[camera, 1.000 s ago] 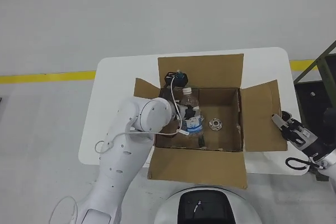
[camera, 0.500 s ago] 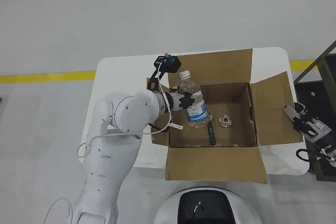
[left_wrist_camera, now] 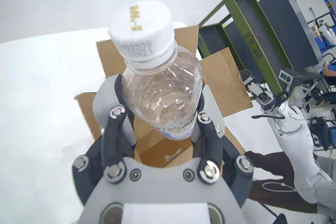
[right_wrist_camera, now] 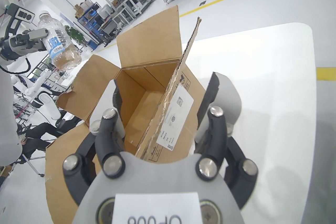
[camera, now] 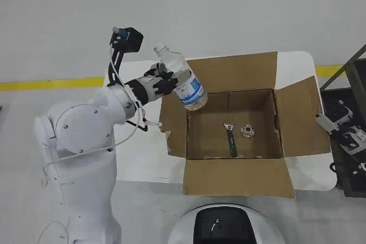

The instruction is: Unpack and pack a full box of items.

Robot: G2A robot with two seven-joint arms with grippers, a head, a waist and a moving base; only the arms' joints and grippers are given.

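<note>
My left gripper [camera: 166, 83] is shut on a clear water bottle [camera: 183, 83] with a white cap, held tilted in the air above the back left corner of the open cardboard box [camera: 235, 178]. In the left wrist view the bottle [left_wrist_camera: 160, 83] sits between the fingers of the left gripper [left_wrist_camera: 159, 104]. On the box floor lie a wrench [camera: 230, 138] and a small round metal part [camera: 247, 130]. My right gripper [camera: 348, 133] hangs open beyond the box's right flap, apart from it. In the right wrist view that gripper [right_wrist_camera: 168, 93] faces the flap, with the bottle [right_wrist_camera: 59, 43] farther off.
The box stands on a white table [camera: 134, 158] and its four flaps are folded outward. A green metal rack [camera: 360, 67] stands close to the table's right side. Bare table surface lies left of the box.
The left arm has lifted the bottle out of the box, up and toward the back left. The right gripper has drawn back to the right, away from the flap.
</note>
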